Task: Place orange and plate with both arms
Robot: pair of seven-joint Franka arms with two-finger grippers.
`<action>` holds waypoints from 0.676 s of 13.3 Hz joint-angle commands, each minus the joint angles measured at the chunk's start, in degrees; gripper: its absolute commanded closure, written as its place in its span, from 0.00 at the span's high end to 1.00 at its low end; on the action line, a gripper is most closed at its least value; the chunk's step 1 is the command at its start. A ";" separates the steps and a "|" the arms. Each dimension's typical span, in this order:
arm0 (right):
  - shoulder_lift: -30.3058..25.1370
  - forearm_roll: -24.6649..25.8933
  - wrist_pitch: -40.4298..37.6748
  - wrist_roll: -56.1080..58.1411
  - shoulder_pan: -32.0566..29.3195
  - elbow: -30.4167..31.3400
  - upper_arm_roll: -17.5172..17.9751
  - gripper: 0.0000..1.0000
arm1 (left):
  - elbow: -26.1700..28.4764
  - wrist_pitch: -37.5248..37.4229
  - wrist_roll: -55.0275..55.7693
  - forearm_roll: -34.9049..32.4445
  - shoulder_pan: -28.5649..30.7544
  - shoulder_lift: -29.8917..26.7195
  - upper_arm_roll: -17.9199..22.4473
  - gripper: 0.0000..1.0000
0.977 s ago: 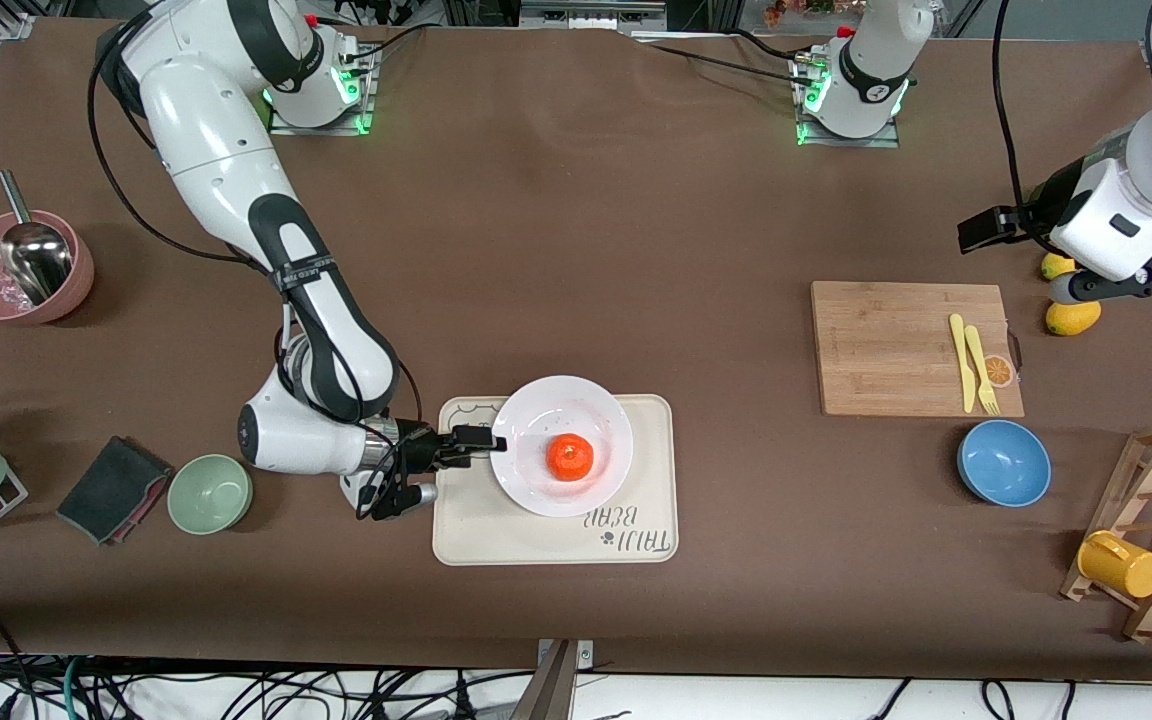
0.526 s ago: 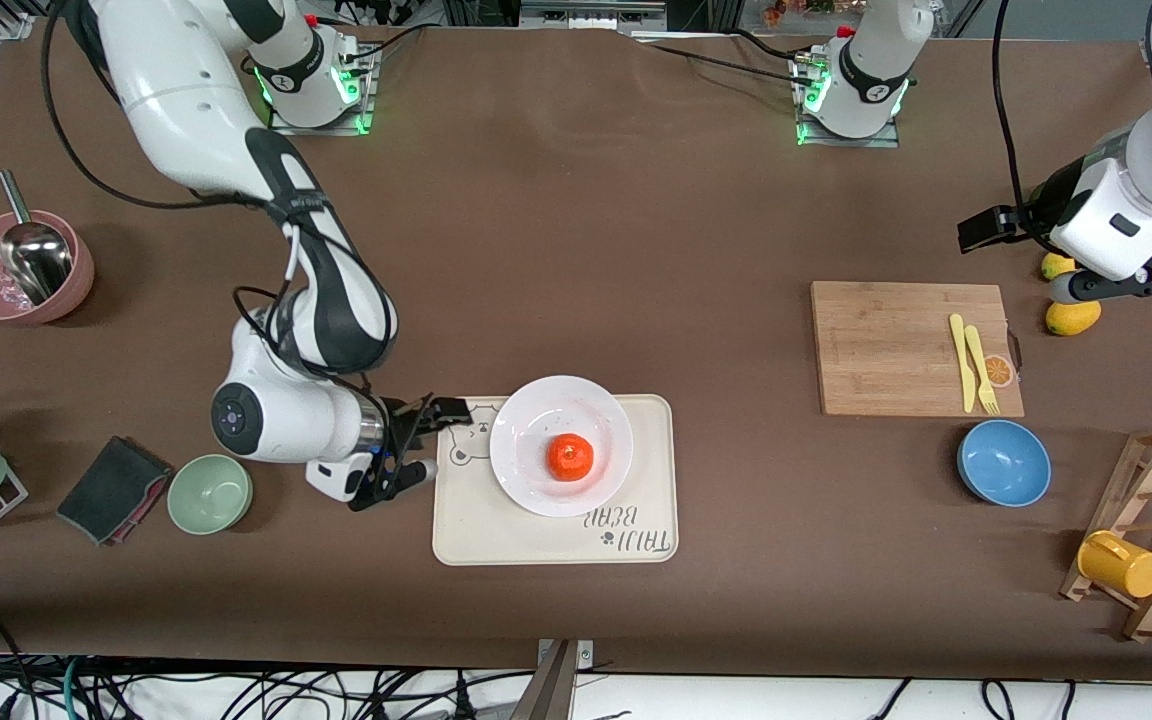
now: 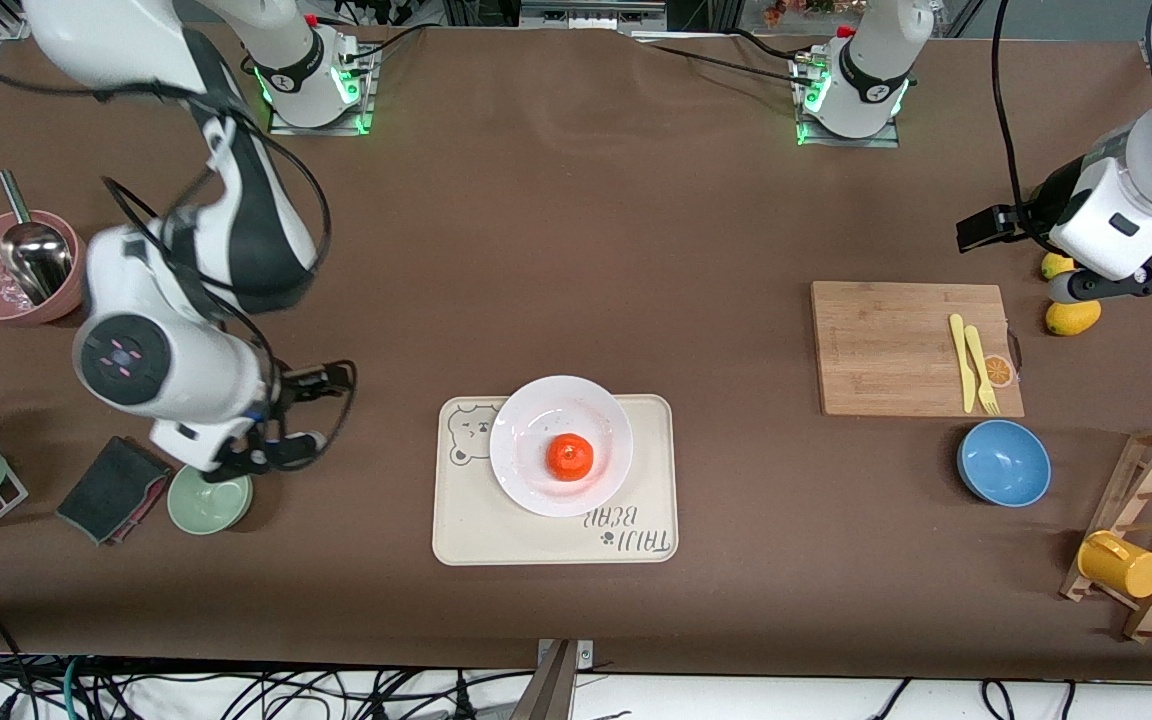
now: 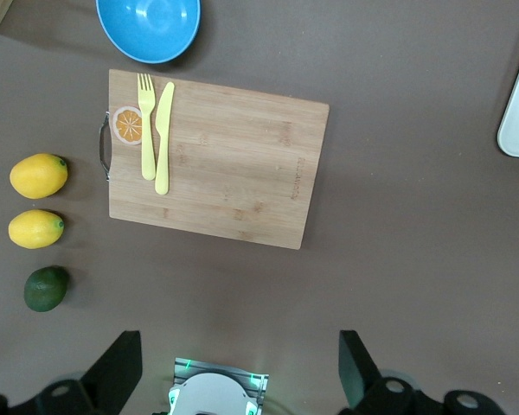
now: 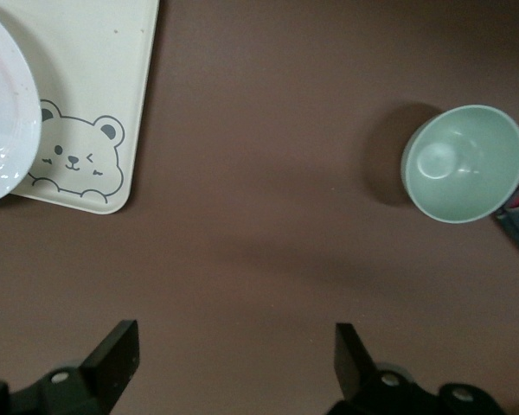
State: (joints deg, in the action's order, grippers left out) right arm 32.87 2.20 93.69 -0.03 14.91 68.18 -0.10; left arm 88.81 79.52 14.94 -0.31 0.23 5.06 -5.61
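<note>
The orange [image 3: 569, 457] lies on the white plate [image 3: 536, 420], which sits on the cream bear-printed tray [image 3: 646, 500] in the middle of the table. My right gripper [image 3: 321, 408] is open and empty, in the air over bare table between the green bowl [image 3: 208, 502] and the tray. The right wrist view shows its open gripper [image 5: 233, 341], the plate's edge [image 5: 4, 112] and the tray's corner [image 5: 95, 86]. My left gripper [image 3: 1101, 285] waits open and empty, high over the table beside the lemons; its wrist view [image 4: 238, 350] shows the fingers wide apart.
A wooden cutting board [image 3: 896, 350] with a yellow knife and fork lies toward the left arm's end, with lemons [image 3: 1073, 318], a blue bowl [image 3: 1003, 462] and a mug rack [image 3: 1151, 540] near it. A pink bowl with a ladle [image 3: 21, 265] and a dark cloth [image 3: 114, 490] lie toward the right arm's end.
My right gripper has drawn away from the plate's rim, risen and moved toward the green bowl, open. The plate, the orange and the left arm have not moved.
</note>
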 commanded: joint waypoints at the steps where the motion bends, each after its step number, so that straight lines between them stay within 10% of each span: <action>1: -8.32 1.23 -2.10 -1.64 0.29 5.89 -0.77 1.00 | 1.01 -0.33 -0.44 1.72 0.56 -1.28 -0.01 1.00; 9: -28.73 0.70 6.24 -0.49 -6.88 32.09 -0.80 1.00 | 1.19 -0.60 -0.44 2.51 0.91 -1.28 0.34 1.00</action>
State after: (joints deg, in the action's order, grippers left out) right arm 9.25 2.61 96.54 -0.69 12.80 92.47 -3.36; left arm 88.88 79.27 14.94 0.56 0.36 5.02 -5.45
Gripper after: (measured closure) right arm 0.000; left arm 0.000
